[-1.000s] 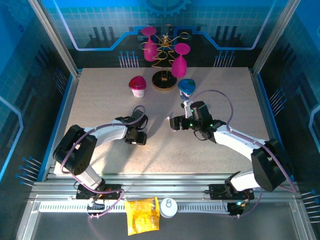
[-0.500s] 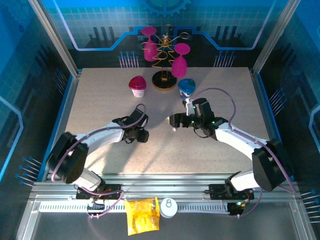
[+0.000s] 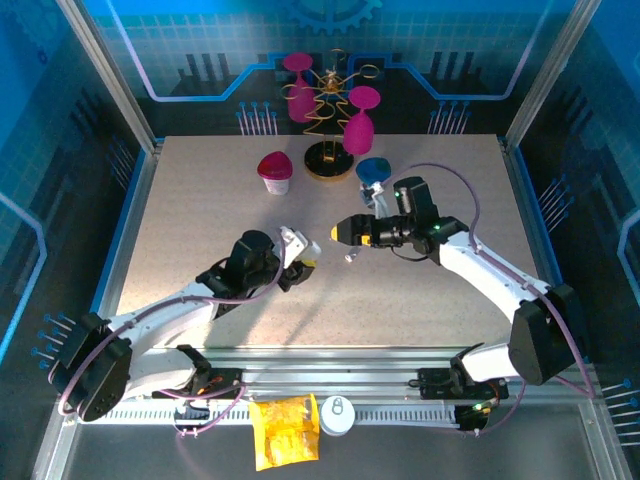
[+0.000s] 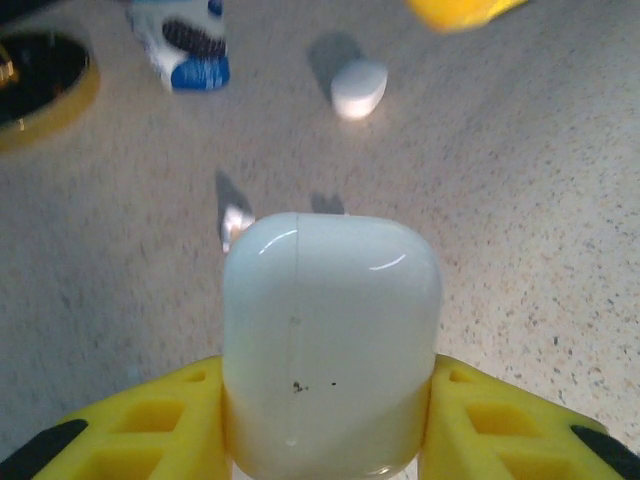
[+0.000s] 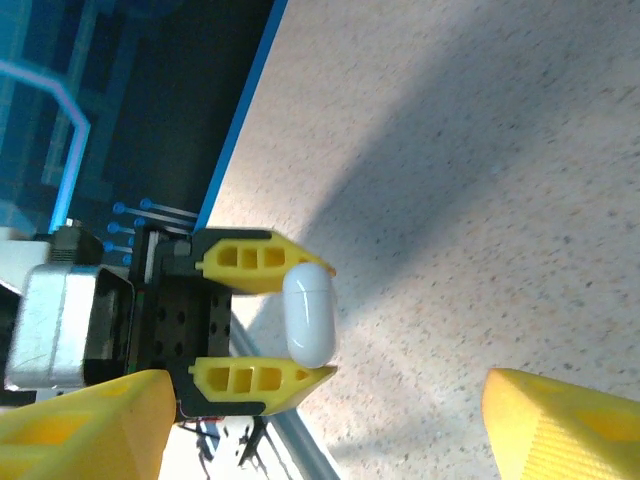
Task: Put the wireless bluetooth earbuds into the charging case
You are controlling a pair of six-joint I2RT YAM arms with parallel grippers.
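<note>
Two robot hands face each other above a speckled beige worktop [image 3: 200, 200]. The left hand [image 5: 320, 320] is closed on a smooth, glossy white pill-shaped plastic case [image 4: 330, 320]. The case is pinched between hollow-celled yellow plastic fingers [image 4: 150, 410], with its rounded end projecting past them and a fine seam running down its face. The right hand [image 3: 348, 233] has its chunky yellow fingers spread wide with nothing between them. Just ahead of the left hand lies a tiny shiny white earbud [image 4: 235, 222], blurred. Farther ahead, beneath the right hand, lies a small rounded white piece [image 4: 358, 87], too small to identify.
</note>
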